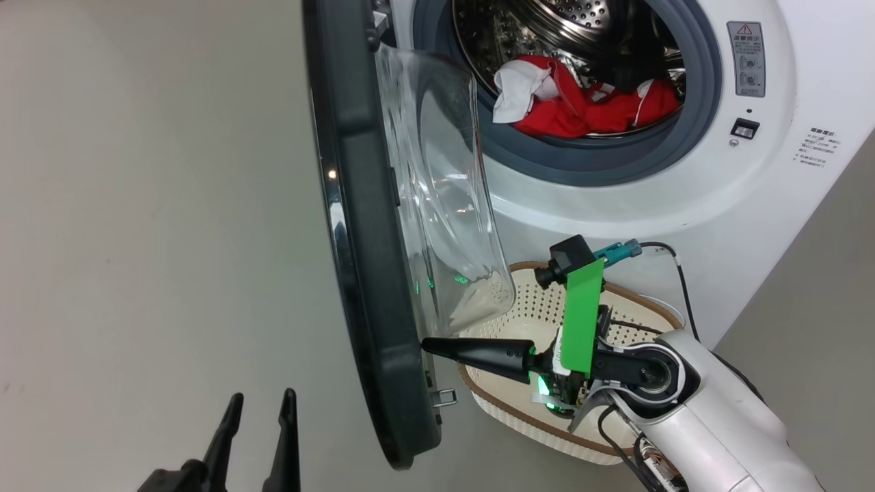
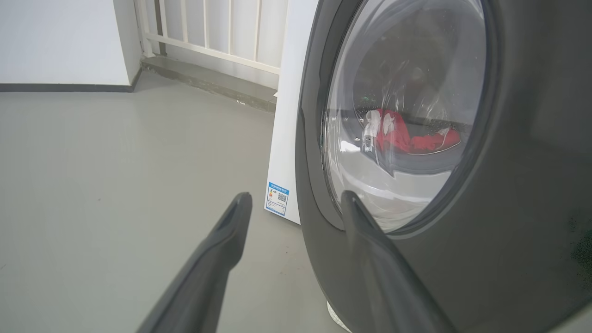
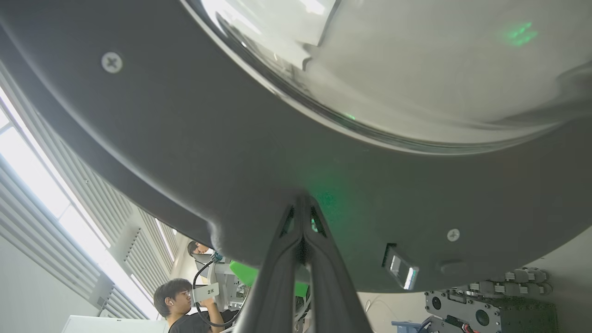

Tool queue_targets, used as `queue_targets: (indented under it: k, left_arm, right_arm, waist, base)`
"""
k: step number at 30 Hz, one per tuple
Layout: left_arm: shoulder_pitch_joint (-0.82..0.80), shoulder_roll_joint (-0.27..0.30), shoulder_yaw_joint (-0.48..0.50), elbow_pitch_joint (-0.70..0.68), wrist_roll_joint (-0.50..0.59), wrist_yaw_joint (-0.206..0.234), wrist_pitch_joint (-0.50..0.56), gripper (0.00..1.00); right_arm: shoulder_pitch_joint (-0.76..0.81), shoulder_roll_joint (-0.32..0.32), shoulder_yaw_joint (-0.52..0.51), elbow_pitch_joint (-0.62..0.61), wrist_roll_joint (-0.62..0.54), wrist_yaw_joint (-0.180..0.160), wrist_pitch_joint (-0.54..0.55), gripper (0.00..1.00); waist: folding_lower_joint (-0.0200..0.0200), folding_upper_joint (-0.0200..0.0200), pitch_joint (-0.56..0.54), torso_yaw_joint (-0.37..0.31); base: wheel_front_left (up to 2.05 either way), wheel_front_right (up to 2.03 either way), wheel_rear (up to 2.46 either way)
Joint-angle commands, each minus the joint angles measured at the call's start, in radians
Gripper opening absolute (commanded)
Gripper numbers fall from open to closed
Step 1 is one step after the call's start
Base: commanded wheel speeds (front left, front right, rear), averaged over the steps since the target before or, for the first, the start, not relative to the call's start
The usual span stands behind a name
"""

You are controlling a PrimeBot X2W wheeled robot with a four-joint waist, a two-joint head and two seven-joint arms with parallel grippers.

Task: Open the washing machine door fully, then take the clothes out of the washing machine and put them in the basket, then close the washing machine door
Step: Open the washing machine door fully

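Right hand [image 1: 429, 345], clenched on nothing, presses its tips to the inner rim of the washing machine door [image 1: 369, 287], likely to push it wider; left hand [image 1: 263, 400] hangs released outside. Basket [image 1: 499, 410] sits just behind the door, ready for the clothes [image 1: 595, 109] in the drum [image 1: 547, 20].

**Head view.** High vantage, facing forward and down onto the front of the washing machine [image 1: 752, 178]. The washing machine door [image 1: 372, 287] is seen edge-on at mid-frame, with the basket [image 1: 533, 304] below it, all at moderate range.

**Left wrist view.** Low above the grey floor [image 2: 92, 185], sighting along the parted fingers of the left gripper [image 2: 296, 196] at the door's outer face, which is near.

**Right wrist view.** Sighting upward along the closed fingers of the right gripper [image 3: 300, 200], very close to the door's inner rim. A person [image 3: 169, 289] appears past its edge.

**Overlap.** All three views share the door. The head and left wrist views also share the clothes [image 1: 581, 102] inside the machine, seen through the door glass in the left wrist view.
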Motion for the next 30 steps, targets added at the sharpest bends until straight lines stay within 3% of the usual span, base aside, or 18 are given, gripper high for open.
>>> queue_targets:
  k: [1,6,7,8,9,30]
  left_arm:
    - [-0.006,0.01,0.034,-0.025,0.008,0.003,-0.009,1.0]
    - [-0.007,0.01,0.028,-0.019,0.012,-0.002,-0.009,1.0]
    - [-0.007,0.01,0.027,-0.017,0.013,-0.003,-0.009,1.0]
    - [-0.007,0.01,0.026,-0.015,0.015,-0.006,-0.009,1.0]
    - [-0.007,0.01,0.025,-0.013,0.018,-0.008,-0.009,1.0]
    - [0.005,0.01,0.05,0.017,0.053,-0.041,-0.009,1.0]
  right_arm:
    - [-0.022,0.028,0.006,-0.027,0.007,0.005,-0.013,0.0]
    - [-0.002,0.028,-0.019,-0.03,-0.016,0.005,-0.033,0.44]
    - [0.005,0.028,-0.025,-0.032,-0.021,0.005,-0.037,0.6]
    - [0.011,0.028,-0.031,-0.033,-0.028,0.005,-0.042,0.96]
    - [0.02,0.028,-0.037,-0.035,-0.032,0.005,-0.046,1.0]
    - [0.263,-0.001,-0.194,-0.044,-0.171,0.005,-0.186,1.0]
  waist:
    - [0.0,0.0,-0.001,-0.002]
    - [0.0,0.0,-0.01,-0.005]
    - [0.0,0.0,-0.012,-0.006]
    - [0.0,0.0,-0.015,-0.007]
    - [0.0,0.0,-0.018,-0.008]
    - [0.0,0.0,-0.064,-0.061]
  base:
    - [0.0,0.0,0.0]
    - [0.0,0.0,0.0]
    - [0.0,0.0,0.0]
    - [0.0,0.0,0.0]
    - [0.0,0.0,0.0]
    - [0.0,0.0,0.0]
